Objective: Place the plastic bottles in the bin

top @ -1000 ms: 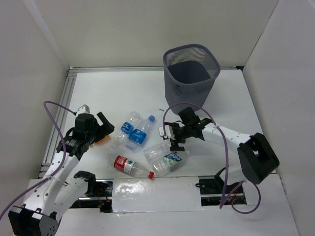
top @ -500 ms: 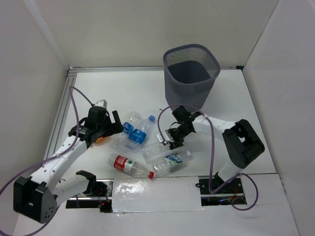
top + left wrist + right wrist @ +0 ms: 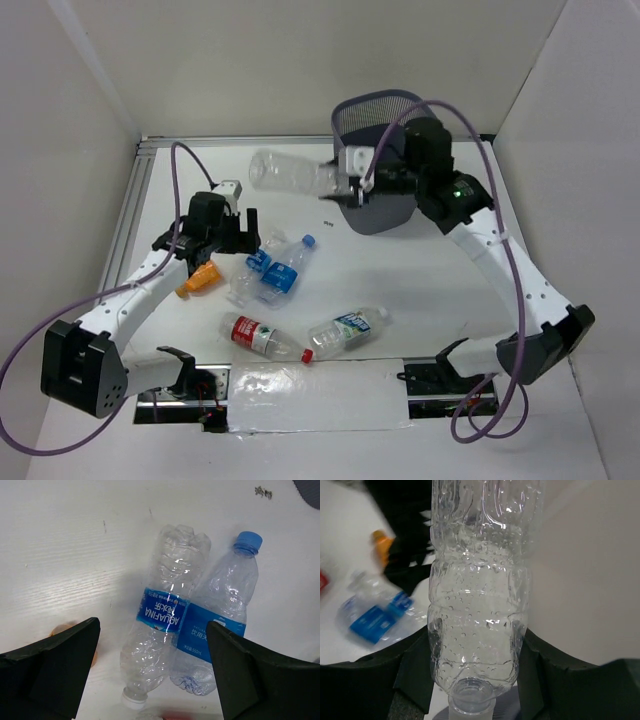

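My right gripper (image 3: 345, 182) (image 3: 475, 666) is shut on a clear, unlabelled, capless plastic bottle (image 3: 288, 171) (image 3: 480, 600). It holds the bottle sideways in the air just left of the dark mesh bin (image 3: 365, 101), which the arm partly hides. My left gripper (image 3: 236, 236) (image 3: 152, 626) hangs open above two blue-labelled bottles (image 3: 275, 268) (image 3: 162, 615) lying side by side, one with a blue cap (image 3: 248, 541). On the table also lie an orange bottle (image 3: 197, 279), a red-labelled bottle (image 3: 262, 338) and a green-white labelled bottle (image 3: 347, 327).
White walls close the table at the back and on both sides. A metal rail (image 3: 118, 245) runs along the left edge. A taped strip (image 3: 310, 395) lies at the near edge between the arm bases. A small dark mark (image 3: 325, 224) sits near the bin.
My right gripper closed on the clear bottle on the table, then lifted it up and back toward the bin. My left arm reached right, over the blue-labelled bottles, staying open.
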Available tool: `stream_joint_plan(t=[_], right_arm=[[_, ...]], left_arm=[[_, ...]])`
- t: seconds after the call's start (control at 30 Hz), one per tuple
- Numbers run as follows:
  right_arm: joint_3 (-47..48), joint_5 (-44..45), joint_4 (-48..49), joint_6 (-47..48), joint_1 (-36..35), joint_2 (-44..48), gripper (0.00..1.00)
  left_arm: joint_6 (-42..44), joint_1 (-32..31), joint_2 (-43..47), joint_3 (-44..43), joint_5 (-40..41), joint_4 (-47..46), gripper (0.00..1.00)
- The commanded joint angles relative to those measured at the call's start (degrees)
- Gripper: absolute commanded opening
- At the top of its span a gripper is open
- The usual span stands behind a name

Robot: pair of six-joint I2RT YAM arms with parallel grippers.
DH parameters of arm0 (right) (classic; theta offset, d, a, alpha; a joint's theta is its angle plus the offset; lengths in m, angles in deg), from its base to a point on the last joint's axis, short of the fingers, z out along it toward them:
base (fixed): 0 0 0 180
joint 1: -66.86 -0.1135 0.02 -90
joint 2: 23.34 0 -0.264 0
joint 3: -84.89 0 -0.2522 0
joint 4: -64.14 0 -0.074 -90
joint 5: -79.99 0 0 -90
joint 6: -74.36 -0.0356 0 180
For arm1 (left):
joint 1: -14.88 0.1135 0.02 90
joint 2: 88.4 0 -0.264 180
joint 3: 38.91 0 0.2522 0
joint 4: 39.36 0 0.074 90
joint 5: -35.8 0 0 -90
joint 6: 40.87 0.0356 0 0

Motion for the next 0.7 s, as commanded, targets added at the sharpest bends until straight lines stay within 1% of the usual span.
stream_joint_plan(t=[0.0,0.03,0.1,0.13,0.17,0.2,0.23,0.27,0.3,0.33,0.37,0.4,0.47,0.57,0.6,0.63,0.67], right_arm=[[6.09,15.56,15.51,-23.15,1.85,-1.03,0.38],[7.4,19.74,16.22,-26.04,3.51,-2.08,0.38],[11.45,25.38,14.66,-26.07,6.67,-6.12,0.4],[12.42,26.36,14.04,-26.68,8.43,-7.53,0.41],[13.21,26.37,13.33,-26.69,11.84,-10.15,0.44],[14.44,26.37,11.93,-26.69,13.35,-11.31,0.47],[14.97,26.37,11.4,-26.69,14.59,-12.45,0.52],[15.76,26.37,10.18,-26.69,16.95,-14.55,0.65],[15.77,25.33,10.16,-26.69,18.19,-15.44,0.72],[16.9,24.45,8.51,-27.21,18.98,-16.41,0.82],[17.95,24.44,7.27,-27.83,19.69,-17.29,0.95],[18.75,23.22,6.39,-28.44,21.18,-17.82,1.0],[19.37,19.0,5.77,-31.07,22.94,-17.82,1.0],[16.48,13.3,8.75,-33.01,25.75,-14.58,1.0],[15.69,10.84,8.76,-33.63,27.59,-12.48,1.0],[13.59,7.42,10.06,-33.63,28.91,-11.16,1.0],[11.92,-0.18,11.21,-34.24,30.14,-9.66,1.0]], left_arm=[[5.88,0.18,-0.73,-0.97,-4.78,-4.1,1.0],[7.28,0.18,-1.51,-0.96,-6.87,-4.63,1.0],[8.69,0.18,-3.87,-0.96,-8.38,-5.51,1.0],[9.22,0.18,-4.93,-0.96,-8.39,-5.51,1.0],[10.01,0.18,-6.08,-1.48,-8.39,-6.12,1.0],[10.54,0.18,-8.26,-1.49,-8.39,-6.65,1.0],[10.54,0.18,-9.5,-2.01,-8.39,-6.65,1.0],[11.33,0.18,-10.73,-2.54,-8.91,-6.65,1.0],[12.12,0.18,-11.79,-3.24,-8.92,-7.26,1.0],[12.12,-0.35,-12.93,-3.25,-8.39,-7.27,1.0],[12.82,-0.35,-15.12,-3.94,-7.43,-7.27,1.0],[13.35,-1.48,-16.27,-4.56,-6.64,-7.27,1.0],[13.36,-2.28,-18.47,-5.35,-5.15,-7.27,1.0],[13.36,-3.86,-22.16,-6.49,-3.48,-6.66,1.0],[13.36,-4.39,-24.61,-7.45,-1.64,-6.65,0.97],[13.36,-5.09,-25.94,-7.99,-0.84,-5.7,0.95],[13.36,-5.1,-27.17,-7.99,1.0,-5.08,0.91]])
